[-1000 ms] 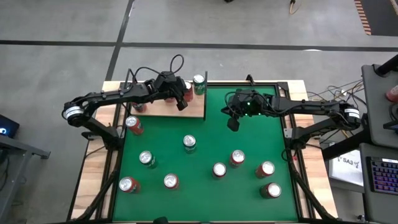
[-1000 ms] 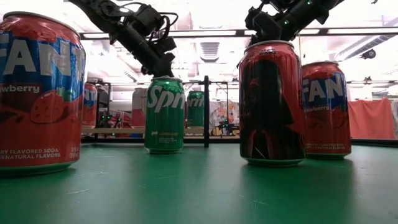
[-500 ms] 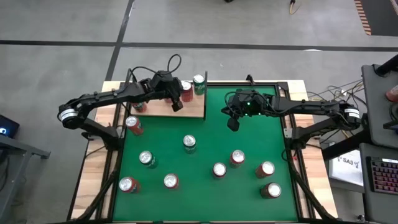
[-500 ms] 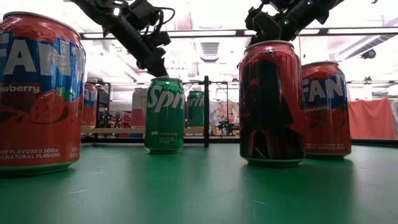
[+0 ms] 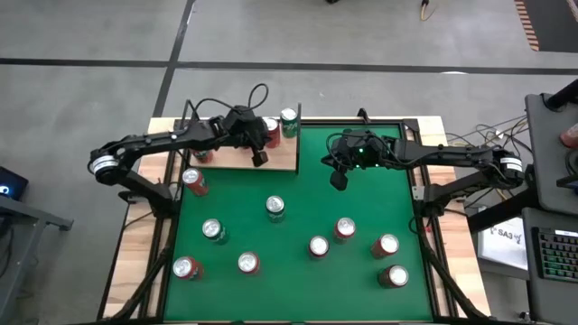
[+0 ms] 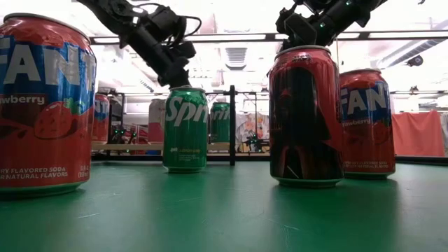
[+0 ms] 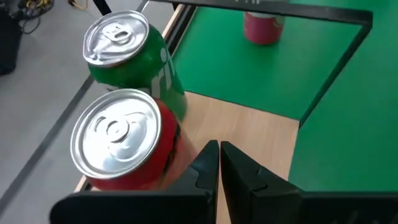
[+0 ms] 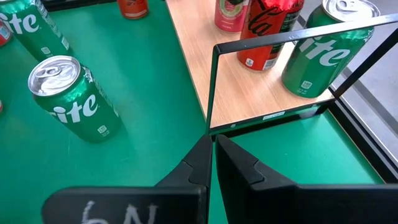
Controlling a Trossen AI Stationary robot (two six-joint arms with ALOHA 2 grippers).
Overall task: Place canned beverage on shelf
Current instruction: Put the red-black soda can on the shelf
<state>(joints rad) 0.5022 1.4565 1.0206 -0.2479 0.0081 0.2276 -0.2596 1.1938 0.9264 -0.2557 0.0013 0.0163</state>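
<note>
Left gripper [image 5: 260, 157] has shifted slightly over the shelf [image 5: 282, 161], fingers closed, empty; red can [image 7: 127, 149] stands placed beside Sprite can [image 7: 134, 59]. Right gripper [image 5: 338, 180] closed, idle.

Shelf [image 7: 249, 124]: pale wood panel, smooth matt grain; thin black metal rods. Red can [image 7: 124, 146] and green Sprite can [image 7: 134, 59] beside left gripper [image 7: 219, 163]: glossy metal, brushed silver lids. Table surface [image 8: 155, 124]: matt green felt.

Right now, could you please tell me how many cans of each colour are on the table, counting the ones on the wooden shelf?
Green cans: 3
Red cans: 10
Total: 13 cans
</note>
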